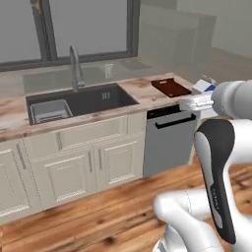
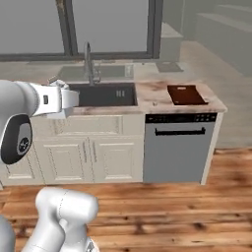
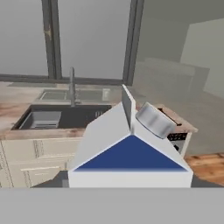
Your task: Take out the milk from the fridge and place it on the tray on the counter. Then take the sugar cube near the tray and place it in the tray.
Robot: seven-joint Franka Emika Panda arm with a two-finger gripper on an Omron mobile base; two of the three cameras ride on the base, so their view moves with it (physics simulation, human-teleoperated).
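Observation:
The milk (image 3: pixel 131 148), a white carton with a blue gable panel and a grey round cap, sits right in front of the hand camera, held in my gripper (image 3: pixel 129 183). From the left base camera the carton (image 1: pixel 204 87) pokes out beyond the white hand (image 1: pixel 196 102), which hovers in the air off the counter's right end. The tray (image 1: pixel 171 87) (image 2: pixel 185 94) lies flat on the counter (image 1: pixel 140 89) over the dishwasher. A tiny pale speck left of the tray may be the sugar cube (image 2: pixel 154 104). The fridge is out of view.
A black sink (image 1: pixel 81 100) with a metal rack and a tall faucet (image 1: pixel 75 66) is set into the counter left of the tray. The grey dishwasher front (image 2: pixel 179 147) stands below. Wooden floor lies between my base and the cabinets.

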